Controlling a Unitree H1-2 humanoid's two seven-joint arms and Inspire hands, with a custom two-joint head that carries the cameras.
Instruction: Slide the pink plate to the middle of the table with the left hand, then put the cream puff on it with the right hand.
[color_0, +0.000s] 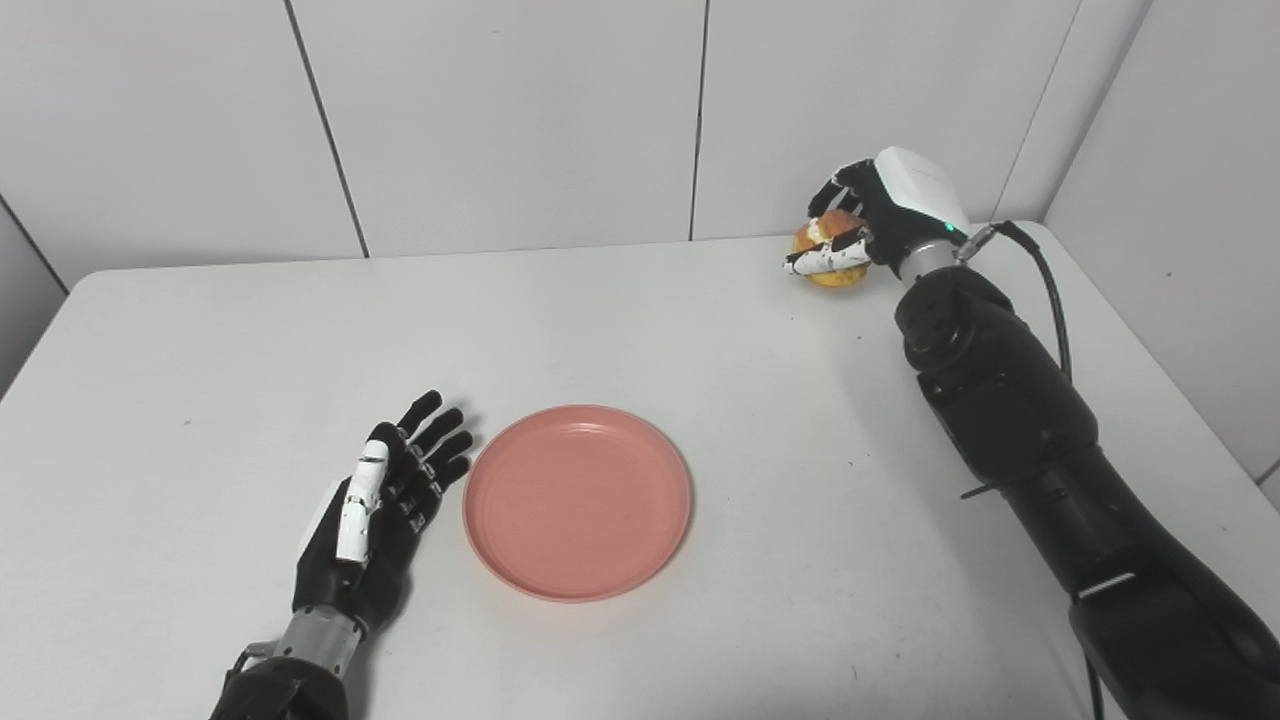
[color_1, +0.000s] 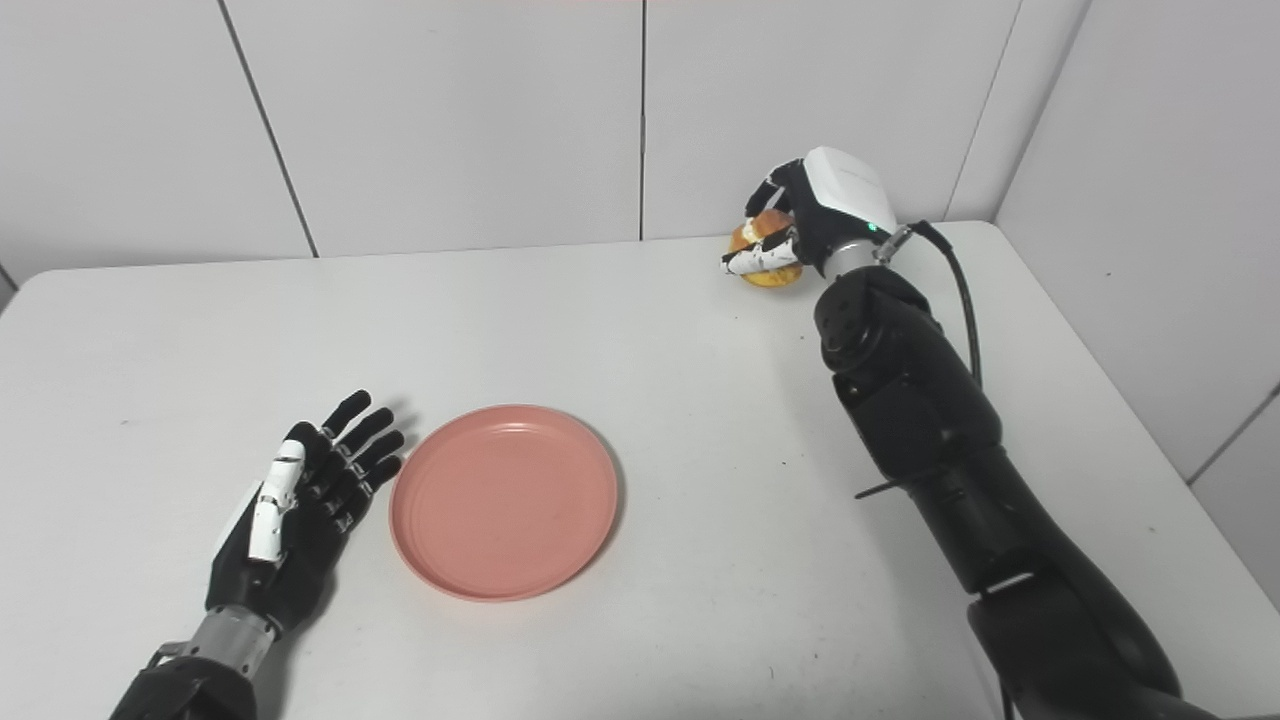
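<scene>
Your pink plate (color_0: 577, 501) is sitting near the middle of the white table (color_0: 700, 330), empty. Your left hand (color_0: 375, 510) is lying just beside the plate at its 9 o'clock, fingers spread and holding nothing. Far out at 1 o'clock from the plate, near the table's back edge, your right hand (color_0: 868, 222) is wrapping its fingers around the cream puff (color_0: 835, 262).
</scene>
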